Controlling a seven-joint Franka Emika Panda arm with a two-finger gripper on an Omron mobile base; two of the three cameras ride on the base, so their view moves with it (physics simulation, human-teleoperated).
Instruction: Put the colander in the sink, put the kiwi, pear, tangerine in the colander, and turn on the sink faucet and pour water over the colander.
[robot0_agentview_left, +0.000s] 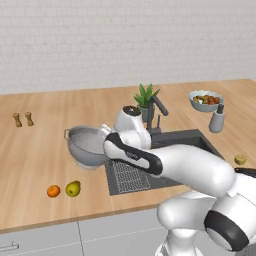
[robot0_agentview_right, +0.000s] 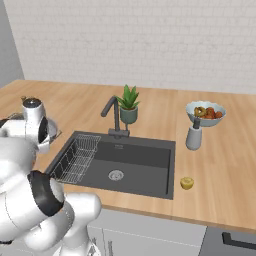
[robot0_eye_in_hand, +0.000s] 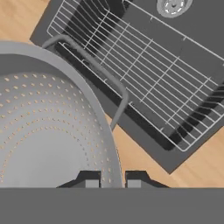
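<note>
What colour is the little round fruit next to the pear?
Bright orange: the small round tangerine on the wooden counter, clearest in the left base view.

A kitchen: wooden counter (robot0_agentview_right: 220, 165), sink (robot0_agentview_right: 135, 159) with faucet (robot0_agentview_right: 114, 116) (simulated), fruit bowl (robot0_agentview_right: 205, 113).

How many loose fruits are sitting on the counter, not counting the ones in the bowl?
3. The tangerine and the pear lie side by side left of the sink; the kiwi sits right of it. The arm may hide others.
</note>
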